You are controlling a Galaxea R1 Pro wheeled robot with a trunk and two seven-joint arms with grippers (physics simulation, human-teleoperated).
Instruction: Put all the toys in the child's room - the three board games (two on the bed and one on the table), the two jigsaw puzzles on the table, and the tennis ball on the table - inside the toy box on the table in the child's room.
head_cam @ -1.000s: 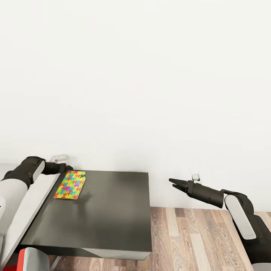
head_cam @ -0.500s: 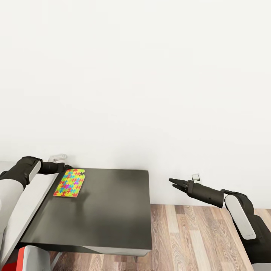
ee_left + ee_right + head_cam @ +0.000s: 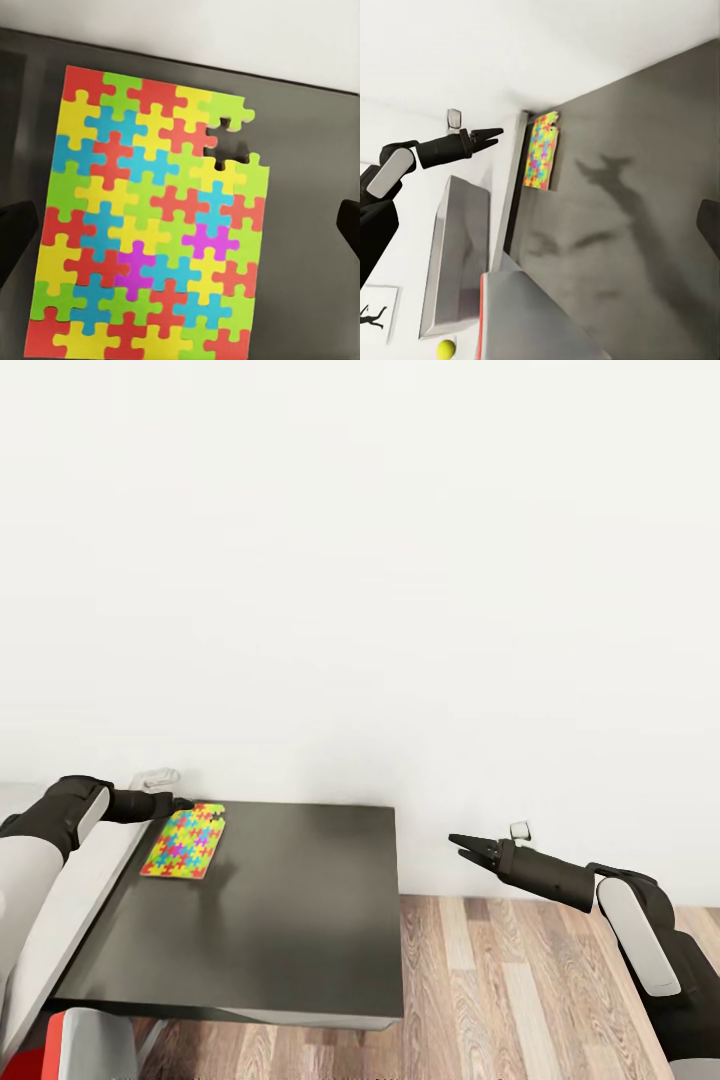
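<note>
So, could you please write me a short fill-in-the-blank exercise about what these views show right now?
1. The jigsaw puzzle lies flat on the ____ wing of the table.
2. The puzzle has one piece missing near a ____.
3. The right gripper hangs over the ____ floor, holding nothing.
4. The left gripper, fingers spread apart, hovers above the ____.

Missing words: dark-grey; corner; wood-plank; puzzle

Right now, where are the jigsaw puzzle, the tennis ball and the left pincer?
jigsaw puzzle [image 3: 150,217]: left wrist view, middle of its patterned face.
tennis ball [image 3: 446,349]: right wrist view, centre of the ball.
left pincer [image 3: 183,802]: head view, at its fingertips.
</note>
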